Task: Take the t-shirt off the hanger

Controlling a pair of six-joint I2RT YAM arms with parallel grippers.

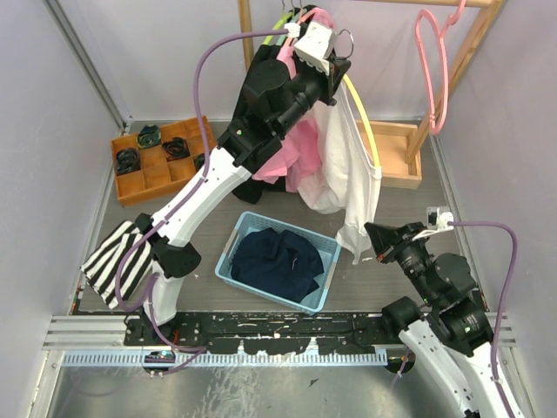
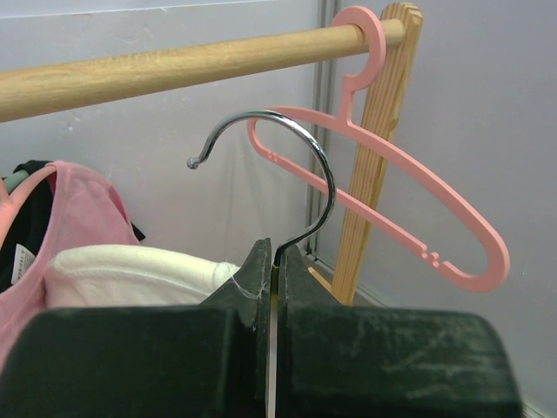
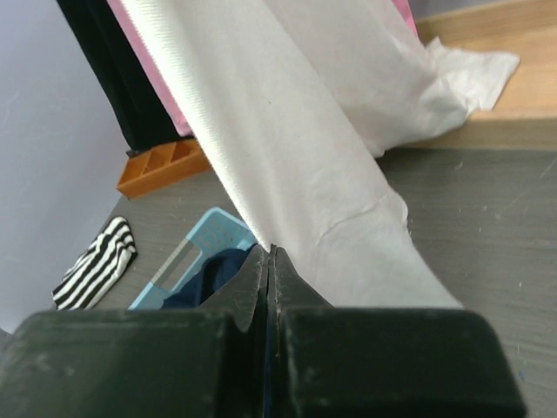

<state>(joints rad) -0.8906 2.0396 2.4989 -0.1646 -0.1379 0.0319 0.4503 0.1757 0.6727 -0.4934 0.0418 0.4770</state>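
A white t-shirt (image 1: 352,174) hangs on a yellow-green hanger (image 1: 366,122) with a metal hook (image 2: 306,150), held just below the wooden rod (image 2: 157,70). My left gripper (image 2: 277,259) is shut on the base of that hook, and the shirt's shoulder (image 2: 130,274) bunches to its left. The shirt drapes down to the right of the basket. Low at the shirt's bottom corner, my right gripper (image 3: 270,250) is shut, and the cloth's edge (image 3: 305,157) runs straight into its tips. From above, the right gripper (image 1: 372,233) sits against the hem.
A pink hanger (image 1: 431,61) hangs on the rod at the right. Pink (image 1: 300,152) and black garments hang behind the shirt. Below are a blue basket (image 1: 244,235) holding navy cloth (image 1: 277,261), an orange compartment tray (image 1: 144,178), a striped cloth (image 1: 117,261) and the rack's wooden base (image 1: 396,157).
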